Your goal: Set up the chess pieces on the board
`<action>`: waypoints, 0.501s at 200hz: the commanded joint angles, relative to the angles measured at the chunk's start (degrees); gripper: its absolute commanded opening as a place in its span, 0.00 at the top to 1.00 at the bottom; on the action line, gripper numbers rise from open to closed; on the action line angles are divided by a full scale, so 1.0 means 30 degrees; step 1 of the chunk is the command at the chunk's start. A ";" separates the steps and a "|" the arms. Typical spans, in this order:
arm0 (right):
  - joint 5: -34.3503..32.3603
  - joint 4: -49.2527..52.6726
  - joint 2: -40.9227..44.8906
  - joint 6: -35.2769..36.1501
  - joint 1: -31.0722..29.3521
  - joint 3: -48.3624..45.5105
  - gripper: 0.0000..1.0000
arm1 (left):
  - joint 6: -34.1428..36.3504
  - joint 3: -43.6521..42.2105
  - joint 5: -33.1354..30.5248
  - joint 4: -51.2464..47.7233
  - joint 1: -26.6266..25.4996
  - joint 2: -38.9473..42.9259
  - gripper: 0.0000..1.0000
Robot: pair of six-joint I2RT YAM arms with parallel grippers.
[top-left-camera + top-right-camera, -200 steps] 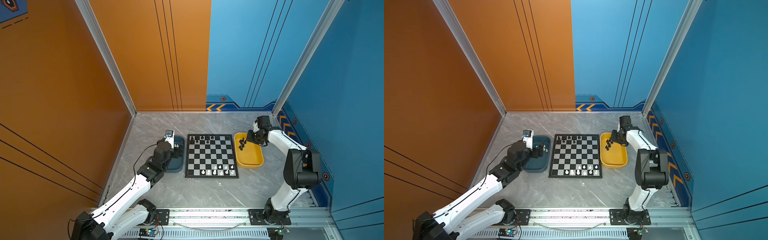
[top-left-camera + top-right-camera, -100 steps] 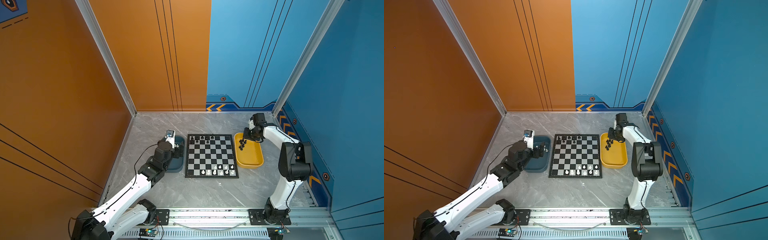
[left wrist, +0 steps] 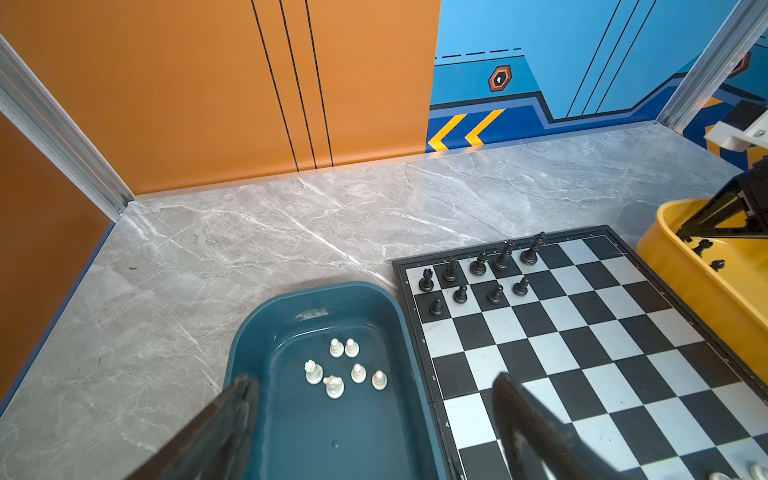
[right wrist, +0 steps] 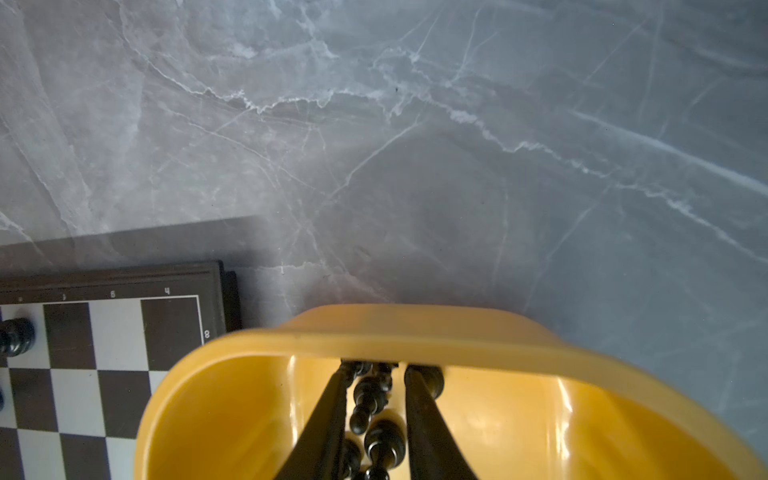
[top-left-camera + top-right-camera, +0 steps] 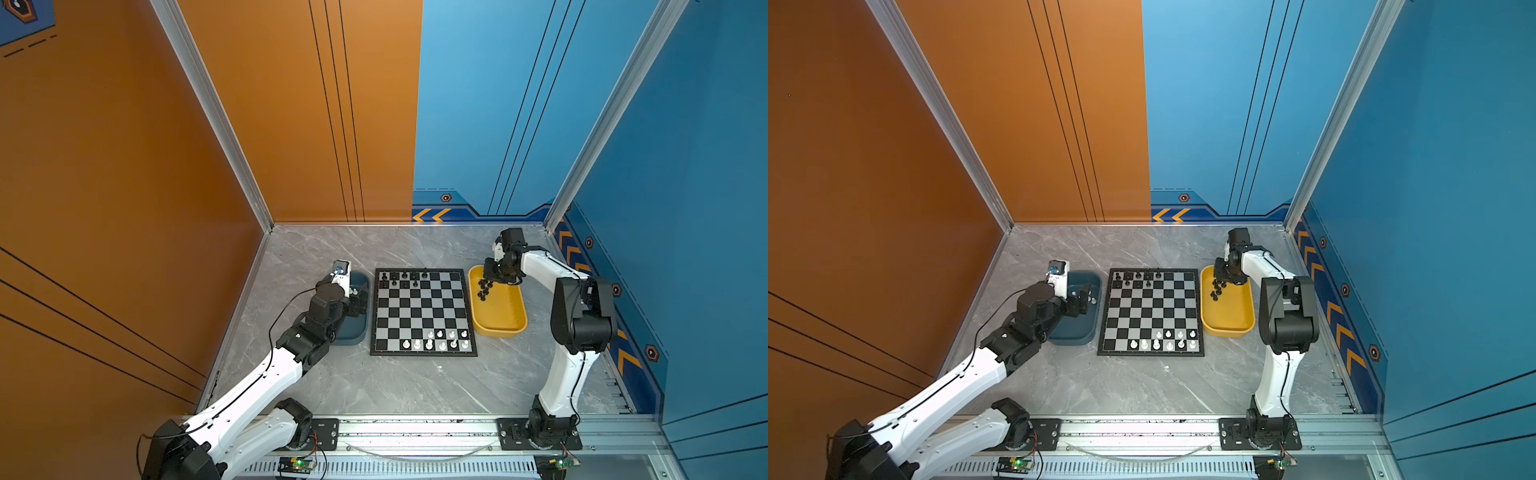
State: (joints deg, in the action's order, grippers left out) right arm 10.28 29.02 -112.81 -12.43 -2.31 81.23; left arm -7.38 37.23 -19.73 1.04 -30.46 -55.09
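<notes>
The board (image 5: pixel 422 309) (image 5: pixel 1152 311) lies flat mid-table. Several black chess pieces (image 5: pixel 405 277) (image 3: pixel 482 266) stand in its far left rows, and several white ones (image 5: pixel 440 338) in its near right rows. More white pieces (image 3: pixel 336 370) stand in the dark teal tray (image 3: pixel 249 332). My left gripper (image 5: pixel 358 297) (image 3: pixel 376 378) hovers open over that tray, holding nothing. Loose black pieces (image 5: pixel 483 289) (image 4: pixel 370 395) lie at the far end of the yellow tray (image 5: pixel 498 316) (image 4: pixel 415 332). My right gripper (image 5: pixel 490 276) (image 4: pixel 376 368) is down among them, jaws narrowly apart with a piece lying between.
The teal tray (image 5: pixel 353 332) sits against the board's left edge and the yellow tray against its right. Orange and blue walls (image 5: pixel 332 124) close in the far side and both flanks. Bare grey marble (image 5: pixel 395 386) runs from the board to the front rail.
My right arm's elbow has swung left and its gripper has shifted toward the far end of the yellow tray. The left arm has stayed put.
</notes>
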 commanded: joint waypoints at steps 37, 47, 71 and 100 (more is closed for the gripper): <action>-0.0376 0.0670 -0.0553 0.0368 -0.0081 0.0782 0.73 | 0.0088 0.0626 -0.0251 0.0152 -0.0219 0.0023 0.10; -0.0373 0.0670 -0.0597 0.0352 -0.0081 0.0811 0.74 | 0.0114 0.0626 -0.0252 0.0152 -0.0219 0.0024 0.10; -0.0310 0.0670 -0.0718 0.0362 -0.0081 0.0854 0.77 | 0.0144 0.0629 -0.0273 0.0123 -0.0247 0.0024 0.10; -0.0298 0.0641 -0.0774 0.0312 -0.0081 0.0917 0.78 | 0.0143 0.0658 -0.0309 0.0104 -0.0248 0.0067 0.10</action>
State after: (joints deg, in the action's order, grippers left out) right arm 10.31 29.52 -113.54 -11.81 -2.31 82.43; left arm -7.38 37.23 -19.73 1.02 -30.46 -55.09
